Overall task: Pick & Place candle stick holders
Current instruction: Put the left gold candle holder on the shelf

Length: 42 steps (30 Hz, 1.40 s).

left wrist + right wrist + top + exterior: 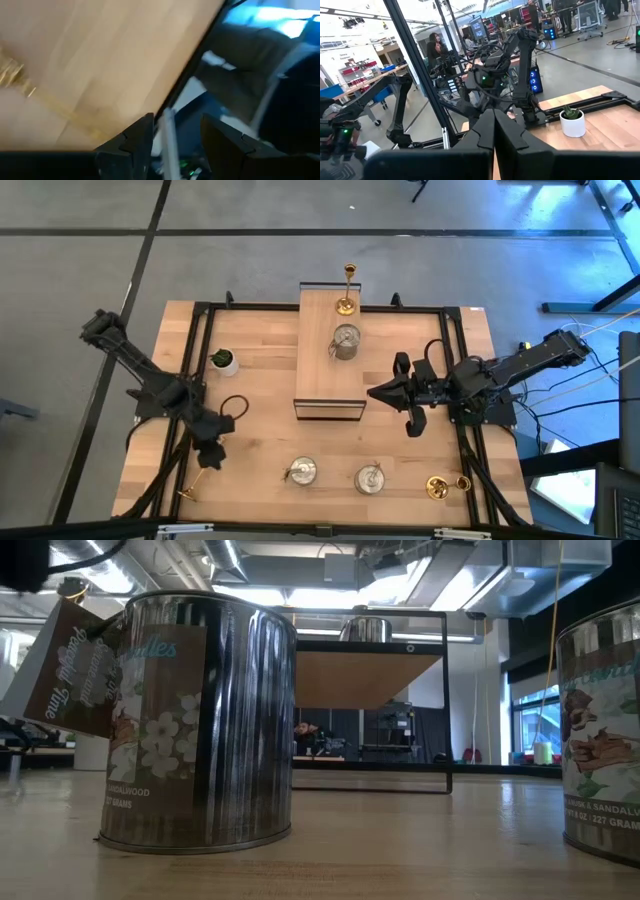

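High view puts the thing to be picked at the lower left of the frame: a slim gold candlestick (194, 484) lying on its side on the table (260, 420), with the left gripper (209, 456) directly over its upper end. The fingers do not have the stem yet; in the left wrist view the two dark fingers (135, 142) stand apart with nothing gold between them, and the candlestick (30, 92) shows as a blurred gold streak off to the left of the frame. My reading is that the pick of this holder is under way, and the next move calls for centring the jaws over the thin stem, closing, then lifting it upright toward the raised wooden shelf (330, 370) in mid frame, where another gold candlestick (347, 290) and a silver holder (345, 341) already stand. Two more silver holders (301, 472) (371, 478) and a toppled gold one (443, 486) wait along the bottom edge. The right gripper (385, 393) idles beside the shelf, its fingers pressed together as the right wrist view confirms; that view alone shows the white plant pot (571, 121) from the side and people in the room beyond. Low view shows only the silver holders as tins (195, 720) up close with printed labels, detail lost from above, and part of the left arm at the top left.
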{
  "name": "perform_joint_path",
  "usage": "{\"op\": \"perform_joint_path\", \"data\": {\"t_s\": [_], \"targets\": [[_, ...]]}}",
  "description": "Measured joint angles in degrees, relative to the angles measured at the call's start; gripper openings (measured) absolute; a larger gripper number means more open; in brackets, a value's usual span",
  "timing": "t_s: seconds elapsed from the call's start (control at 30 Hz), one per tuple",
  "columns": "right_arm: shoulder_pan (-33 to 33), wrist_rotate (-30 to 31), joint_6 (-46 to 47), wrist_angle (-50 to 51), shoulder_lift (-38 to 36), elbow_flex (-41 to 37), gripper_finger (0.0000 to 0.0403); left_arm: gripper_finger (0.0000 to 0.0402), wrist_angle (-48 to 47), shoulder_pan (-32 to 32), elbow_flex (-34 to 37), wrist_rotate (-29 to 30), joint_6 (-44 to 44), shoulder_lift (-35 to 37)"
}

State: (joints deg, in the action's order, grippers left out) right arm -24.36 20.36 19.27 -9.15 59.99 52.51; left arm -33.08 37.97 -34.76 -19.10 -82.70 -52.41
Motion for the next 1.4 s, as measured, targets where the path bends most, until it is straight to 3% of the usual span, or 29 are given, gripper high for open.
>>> {"op": "perform_joint_path", "data": {"t_s": [0.17, 0.7, 1.4], "targets": [[0.4, 0.0, 0.0, 0.0, 0.0, 0.0, 0.0003, 0.0153, -6.5, 3.7, 0.0, 0.5, -3.6, -2.2], [1.2, -1.3, 2.6, 0.0, 0.0, 0.0, 0.0003, 0.0153, -10.3, 4.8, 0.0, 1.6, -3.1, -17.6], [1.2, -1.4, 2.4, 0.0, 0.0, 0.0, 0.0003, 0.0153, -9.8, 4.7, 0.0, 1.4, -1.6, -20.9]]}}
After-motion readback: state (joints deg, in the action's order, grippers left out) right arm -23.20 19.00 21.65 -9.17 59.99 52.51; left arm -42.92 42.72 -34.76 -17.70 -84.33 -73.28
